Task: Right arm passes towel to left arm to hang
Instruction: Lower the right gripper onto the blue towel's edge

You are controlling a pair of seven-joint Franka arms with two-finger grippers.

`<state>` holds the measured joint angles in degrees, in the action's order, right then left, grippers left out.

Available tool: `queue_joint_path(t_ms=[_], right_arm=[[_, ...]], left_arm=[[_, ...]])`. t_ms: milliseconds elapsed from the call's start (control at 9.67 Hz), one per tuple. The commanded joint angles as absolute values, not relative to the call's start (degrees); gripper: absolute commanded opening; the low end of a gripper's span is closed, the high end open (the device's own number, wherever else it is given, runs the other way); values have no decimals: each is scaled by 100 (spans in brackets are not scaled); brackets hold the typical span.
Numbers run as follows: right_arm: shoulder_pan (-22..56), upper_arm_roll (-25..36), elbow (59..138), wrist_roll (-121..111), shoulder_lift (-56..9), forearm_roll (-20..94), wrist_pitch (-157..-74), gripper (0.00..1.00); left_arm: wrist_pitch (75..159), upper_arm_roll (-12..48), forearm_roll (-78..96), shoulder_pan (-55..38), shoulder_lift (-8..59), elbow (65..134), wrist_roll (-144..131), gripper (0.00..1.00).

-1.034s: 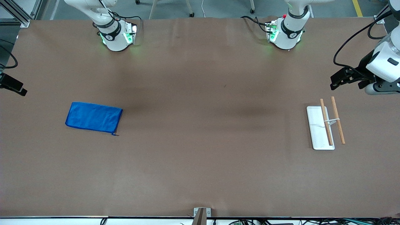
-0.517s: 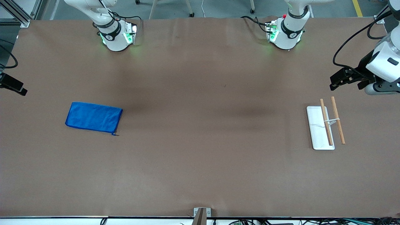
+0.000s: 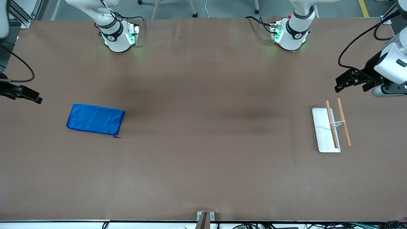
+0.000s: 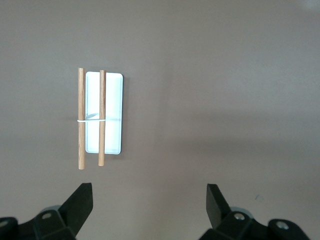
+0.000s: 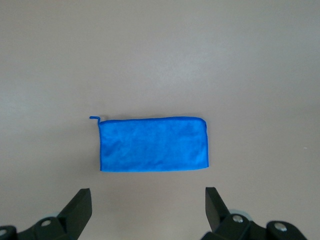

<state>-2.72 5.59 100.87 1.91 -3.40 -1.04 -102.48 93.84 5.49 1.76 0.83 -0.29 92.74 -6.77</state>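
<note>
Towel (image 3: 95, 120) lies flat on the bench (image 3: 203, 165) toward the right arm's end, its long axis running along the bench's length, loop tag at the corner nearer the front camera. The right gripper (image 5: 147, 212), fingers spread wide and empty, is still high above the table, coming down toward the towel, far closer than the left gripper (image 4: 149, 210), which waits open and empty near the wooden rack (image 3: 332, 126).

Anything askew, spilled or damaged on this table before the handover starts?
Nothing stands out. The towel lies flat and folded near the right arm's end; the rack with two wooden rods sits intact near the left arm's end. Both grippers, right and left, are open and empty.
</note>
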Motion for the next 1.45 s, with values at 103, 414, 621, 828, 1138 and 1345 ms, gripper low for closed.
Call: queue_joint_path(t_ms=[103,414,621,828,1138,1345], right_arm=[[-281,545,11703,185,-385,-105,-11869,100],[-325,545,12382,-120,-1087,-105,-13258,100],[-466,527,12742,-334,-1553,-97,-14268,100],[-475,527,12893,-351,-1853,-97,-14773,100],[-475,527,12911,-422,-2223,-97,-15020,100],[-483,527,12911,-422,-2294,-97,-15038,99]], left_arm=[[9544,536,-42,44,105,9360,-572,100],[9598,309,-70,-298,123,9396,-431,100],[9589,202,-70,-351,158,9422,-439,100],[9632,167,-79,-343,158,9448,-431,100],[9554,158,-140,-290,167,9325,-318,100],[9275,176,-202,-308,71,9299,-308,100]])
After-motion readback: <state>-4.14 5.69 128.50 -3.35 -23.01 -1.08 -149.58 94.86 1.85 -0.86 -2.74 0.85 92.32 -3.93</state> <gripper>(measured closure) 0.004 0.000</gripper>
